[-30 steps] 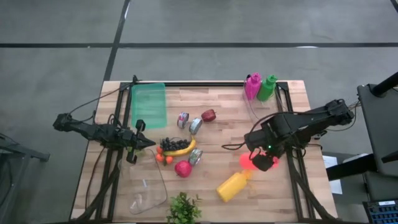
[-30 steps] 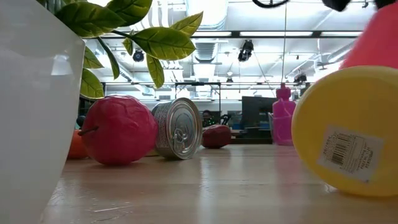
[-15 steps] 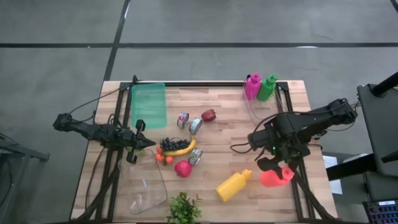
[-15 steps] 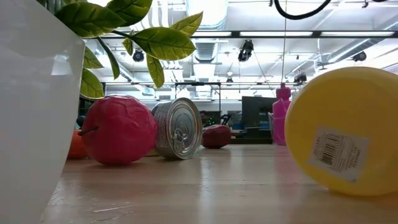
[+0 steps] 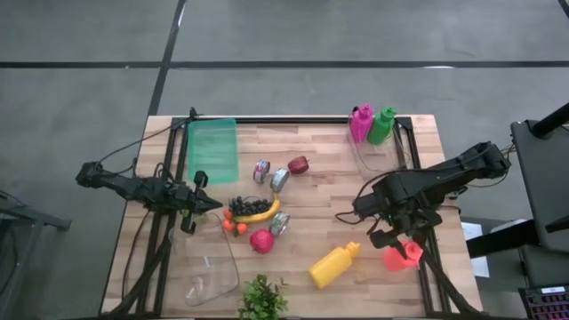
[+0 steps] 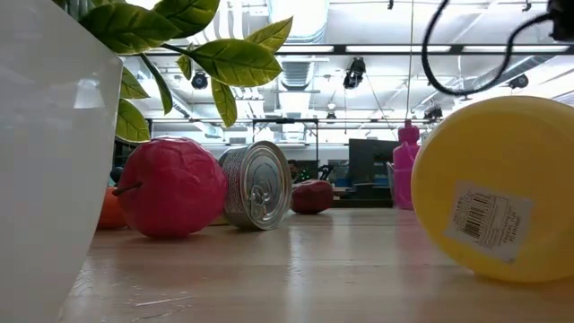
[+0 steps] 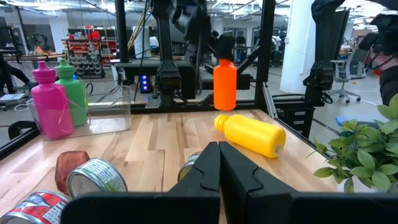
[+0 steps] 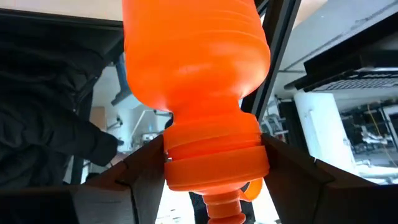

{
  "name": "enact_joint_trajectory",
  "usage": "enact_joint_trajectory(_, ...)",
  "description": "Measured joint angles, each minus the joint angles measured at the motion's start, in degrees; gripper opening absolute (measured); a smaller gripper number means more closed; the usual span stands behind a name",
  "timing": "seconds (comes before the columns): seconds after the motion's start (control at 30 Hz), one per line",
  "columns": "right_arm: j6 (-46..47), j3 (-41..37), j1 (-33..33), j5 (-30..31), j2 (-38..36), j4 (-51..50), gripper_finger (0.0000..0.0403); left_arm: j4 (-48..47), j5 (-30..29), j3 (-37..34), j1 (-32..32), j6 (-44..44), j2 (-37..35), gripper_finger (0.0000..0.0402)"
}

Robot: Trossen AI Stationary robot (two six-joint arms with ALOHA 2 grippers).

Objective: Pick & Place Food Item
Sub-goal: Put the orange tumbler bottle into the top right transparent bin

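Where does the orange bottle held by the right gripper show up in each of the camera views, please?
High view: orange bottle at the table's right edge, in the right gripper.
Low view: not in it.
Left wrist view: upright in mid-air, beyond the table.
Right wrist view: fills the picture, clamped at the neck.
Shared landmark: the yellow bottle lying beside it.

Both arms are dark, near black, built of slim jointed segments with black cables looping alongside them. The left end effector [image 7: 219,171] ends in two matte black wedge-shaped fingers [image 7: 202,174] with angular, faceted faces. The right end effector [image 8: 214,180] has the same black fingers [image 8: 146,171], broad and flat-sided, and a loose black cable [image 5: 347,216] curls out just beside it.
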Motion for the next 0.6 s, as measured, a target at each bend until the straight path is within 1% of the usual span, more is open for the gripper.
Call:
enact_joint_trajectory(0.2,-2.23,-4.96,0.0,-0.33,0.04,3.8,0.0227,0.0,0.0,0.0,0.01,0.0,0.0,0.0)
enact_joint_trajectory(0.37,-2.49,-7.62,0.0,-0.31,0.18,4.53,0.0227,0.0,0.0,0.0,0.02,0.0,0.0,0.0)
enact_joint_trajectory(0.6,-2.42,-8.56,-0.07,-0.29,0.24,5.64,0.0227,0.0,0.0,0.0,0.0,0.0,0.0,0.0)
